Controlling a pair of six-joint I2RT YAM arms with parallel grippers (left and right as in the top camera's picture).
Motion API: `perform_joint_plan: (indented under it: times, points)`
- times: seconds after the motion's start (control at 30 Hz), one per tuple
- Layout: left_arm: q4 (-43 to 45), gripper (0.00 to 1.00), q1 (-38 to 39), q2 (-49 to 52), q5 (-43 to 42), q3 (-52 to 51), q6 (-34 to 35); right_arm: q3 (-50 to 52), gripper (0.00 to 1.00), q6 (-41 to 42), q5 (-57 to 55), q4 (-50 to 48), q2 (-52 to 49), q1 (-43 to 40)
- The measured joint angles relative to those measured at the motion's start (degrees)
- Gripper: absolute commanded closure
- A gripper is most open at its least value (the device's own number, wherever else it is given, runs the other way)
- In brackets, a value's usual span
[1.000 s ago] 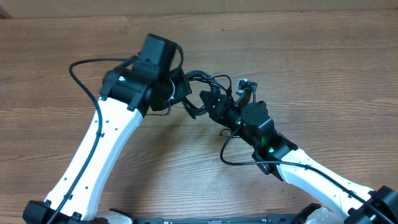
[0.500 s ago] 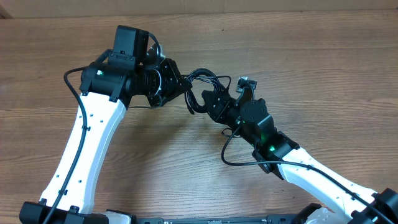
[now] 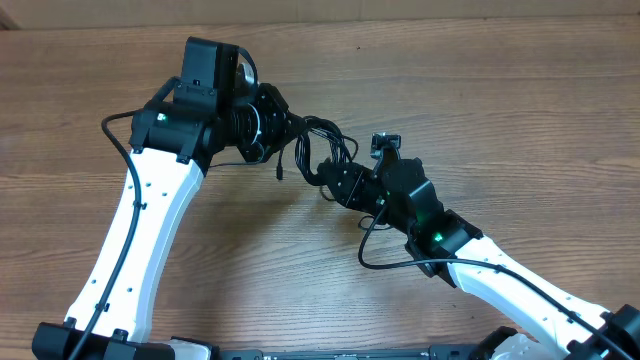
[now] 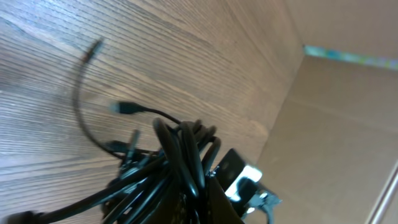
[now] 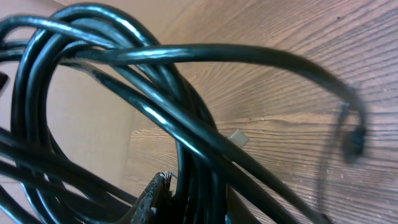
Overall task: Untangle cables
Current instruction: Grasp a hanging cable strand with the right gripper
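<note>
Bunching between left claw (image 3: pixel 283 128) and right claw (image 3: pixel 338 180): cables (image 3: pixel 320 145).

Overhead view: taken from high above, faced straight down on the table (image 3: pixel 520 120), with the whole workspace covered.

Left wrist view: taken low, close and tilted. The cables (image 4: pixel 180 155) are seen in the near foreground, and the view is faced across the tabletop toward a cardboard wall (image 4: pixel 336 124).

Right wrist view: held very near. The frame is mostly filled by cable loops, with wood grain seen behind.

Shared by all three views: the cable bundle and the tabletop around it.
</note>
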State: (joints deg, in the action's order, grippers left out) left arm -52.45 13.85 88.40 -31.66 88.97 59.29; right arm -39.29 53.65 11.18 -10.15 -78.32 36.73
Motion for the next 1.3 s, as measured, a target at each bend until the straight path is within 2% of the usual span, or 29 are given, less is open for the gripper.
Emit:
perform_joint_plan:
  times: [0.2,0.43,0.57,0.7,0.8,0.87,0.93,1.03,1.2,1.3]
  points:
    - [8.28,0.96,-0.02,0.35,-0.15,-0.24,6.78,-0.35,0.82,-3.93,0.46,6.36,0.46,-0.31]
    - [16.17,0.96,-0.46,0.39,-4.0,0.0,13.77,1.57,0.82,-8.44,1.97,11.13,-0.35,-0.07]
    - [19.21,0.96,-1.2,0.33,-5.51,1.46,14.25,3.34,0.72,-9.51,2.97,12.76,-1.66,0.17]
    - [18.73,0.96,-1.31,0.26,-6.12,1.53,13.4,3.41,0.56,-10.1,3.69,13.38,-0.76,-0.35]
    - [17.42,0.96,-1.31,0.26,-6.36,1.53,12.9,3.43,0.48,-10.29,5.55,15.34,3.78,-2.62]
    - [16.15,0.96,-1.31,0.26,-6.29,1.53,12.79,3.43,0.47,-9.27,6.84,15.26,8.41,-4.72]
    - [14.86,0.96,-1.31,0.26,-6.21,1.53,13.29,3.43,0.43,-4.96,7.82,15.04,13.16,-6.01]
    - [13.33,0.95,-1.09,0.26,-5.6,1.53,17.03,3.41,0.42,10.6,8.79,14.51,16.22,-5.86]
    - [13.22,0.96,0.2,0.26,-4.87,1.53,22.99,3.43,0.41,32.04,7.41,9.64,11.91,-3.28]
    - [13.2,0.96,1.53,0.26,-4.31,1.53,25.05,3.5,0.41,42.25,5.42,1.75,7.48,-1.88]
